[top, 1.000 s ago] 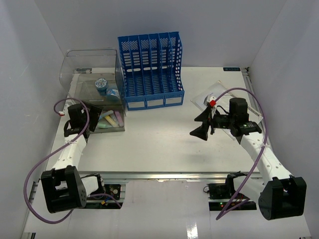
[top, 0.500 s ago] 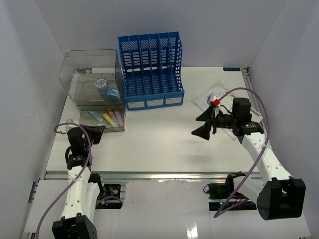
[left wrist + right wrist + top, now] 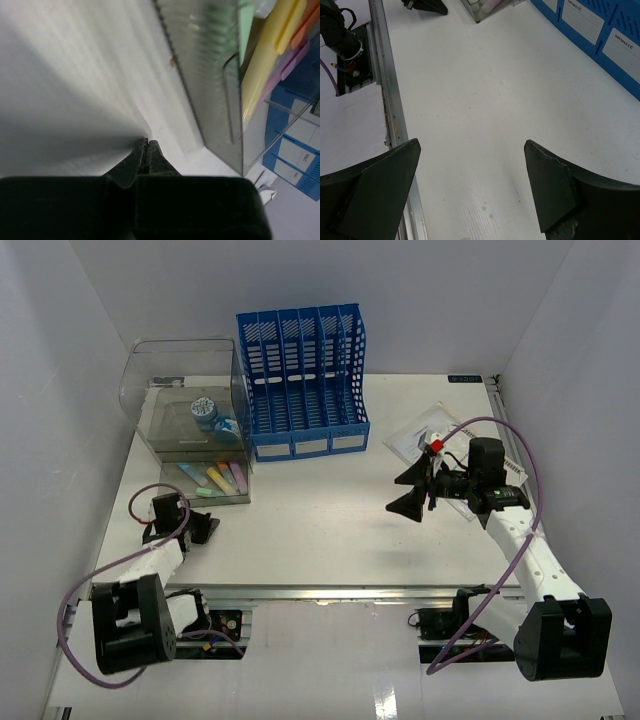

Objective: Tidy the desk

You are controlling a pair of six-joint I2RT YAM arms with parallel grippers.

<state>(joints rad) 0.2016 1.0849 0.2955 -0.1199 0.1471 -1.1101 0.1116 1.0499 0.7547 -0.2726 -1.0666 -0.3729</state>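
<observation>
From above, we see the white counter (image 3: 320, 530) filling the scene, left hand (image 3: 200, 530) near the clear box (image 3: 190, 420), right hand (image 3: 410, 490) above its right side. Left wrist: fingers (image 3: 159, 161) pressed together, empty. Right wrist: fingers (image 3: 375, 195) spread wide, holding nothing.

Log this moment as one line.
left gripper: shut, empty, beside clear box | right gripper: open, empty, over desk | papers: lying beside right arm

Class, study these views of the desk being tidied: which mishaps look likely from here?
The shut left gripper sits close beside the clear plastic box of highlighters; a sideways swing might shove it. The right arm's purple cable loops above the sleeved paper sheet, so it may snag it when the open right gripper moves.
</observation>
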